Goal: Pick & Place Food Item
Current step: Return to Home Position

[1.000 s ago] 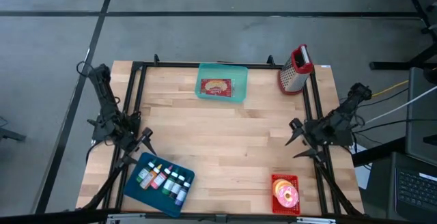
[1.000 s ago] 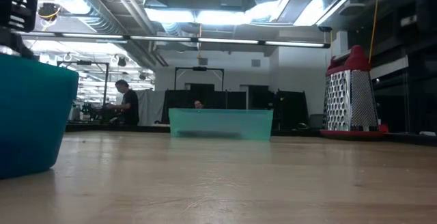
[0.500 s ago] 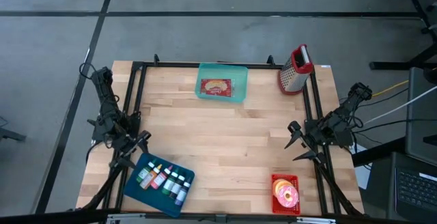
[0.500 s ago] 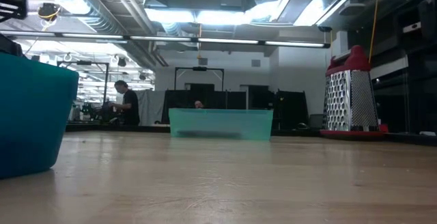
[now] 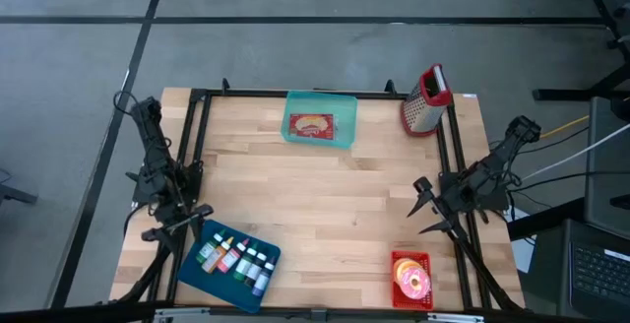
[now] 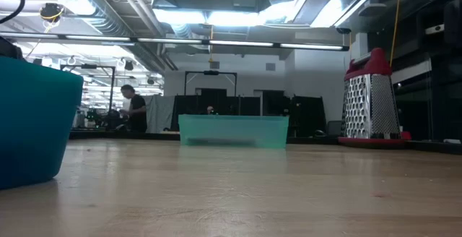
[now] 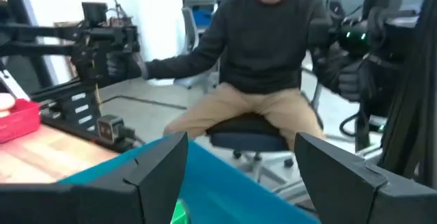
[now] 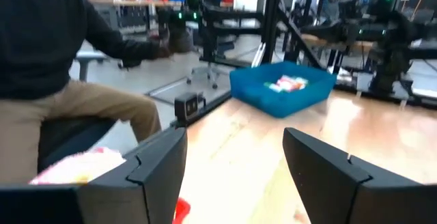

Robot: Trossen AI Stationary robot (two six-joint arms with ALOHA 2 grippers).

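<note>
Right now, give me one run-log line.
left claw: open, empty, near dark blue bin | right claw: open, empty | bottles: in bin

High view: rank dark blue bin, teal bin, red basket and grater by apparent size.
1. dark blue bin, slightly ahead
2. teal bin
3. red basket and grater look about alike

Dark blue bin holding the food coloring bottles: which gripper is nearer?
Left. The left gripper hangs beside the dark blue bin's corner; the right gripper is far across the table.

Row of food coloring bottles (image 5: 234,258) inside the dark blue bin (image 5: 254,243) at the table's (image 5: 325,185) left edge.
</note>
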